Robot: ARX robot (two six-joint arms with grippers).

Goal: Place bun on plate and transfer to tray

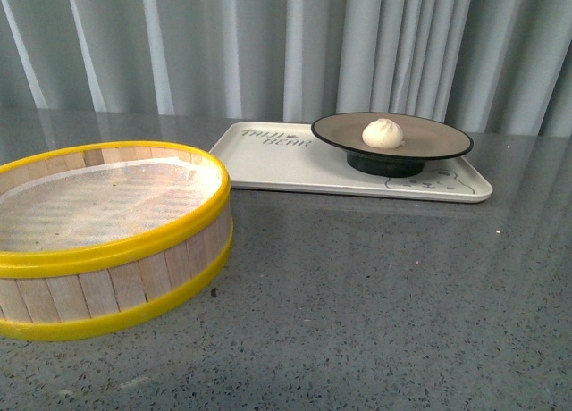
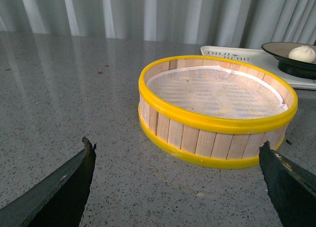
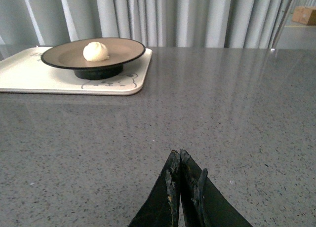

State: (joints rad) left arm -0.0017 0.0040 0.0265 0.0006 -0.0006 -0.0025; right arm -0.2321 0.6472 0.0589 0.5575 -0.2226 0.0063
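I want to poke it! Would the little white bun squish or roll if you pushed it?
The bun looks soft and puffy, so it would probably dent. It is round, so it might roll across the smooth plate, though the raised rim would likely stop it.

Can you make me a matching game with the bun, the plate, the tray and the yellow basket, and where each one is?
Things:
1. bun
2. plate
3. tray
4. basket

Places or states:
A. lies flat on the grey table, holding the plate
B. empty, sitting alone on the table
C. sits in the middle of the plate
D. stands on the tray's right part

Pairs: 1-C, 2-D, 3-A, 4-B
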